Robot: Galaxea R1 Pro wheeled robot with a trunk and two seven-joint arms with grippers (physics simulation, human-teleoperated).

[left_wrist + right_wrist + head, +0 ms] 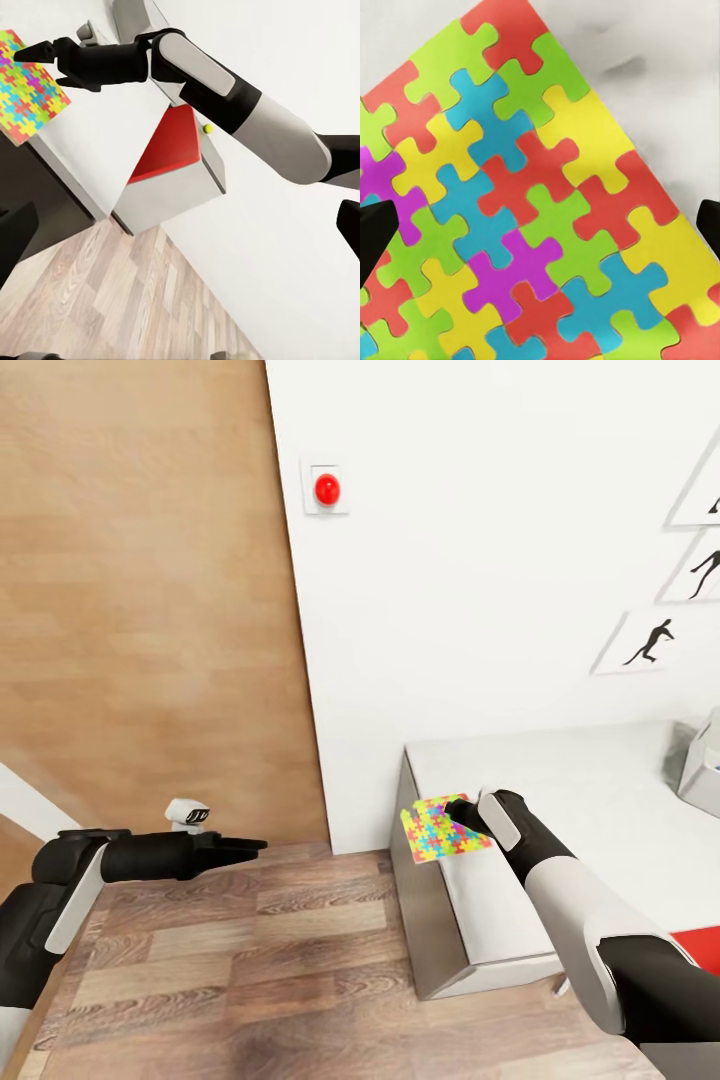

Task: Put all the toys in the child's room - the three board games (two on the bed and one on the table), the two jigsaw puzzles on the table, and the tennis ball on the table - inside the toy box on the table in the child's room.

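Reaching over the light grey table (600,790), the right gripper (458,815) is at the edge of a jigsaw puzzle (440,830). The puzzle lies flat at the table's corner, and its near edge goes a little over the table's rim. In the right wrist view the two dark fingertips (375,240) stand wide apart on both sides of the puzzle, so the jaws are apart and hold nothing. The left gripper (250,847) hangs over the wood floor (250,960), well apart from the table; whether its fingers are apart or together, I cannot tell. The toy box (700,770) stands at the table's far right. In the left wrist view a tennis ball (208,128) shows beside a red surface (169,146).
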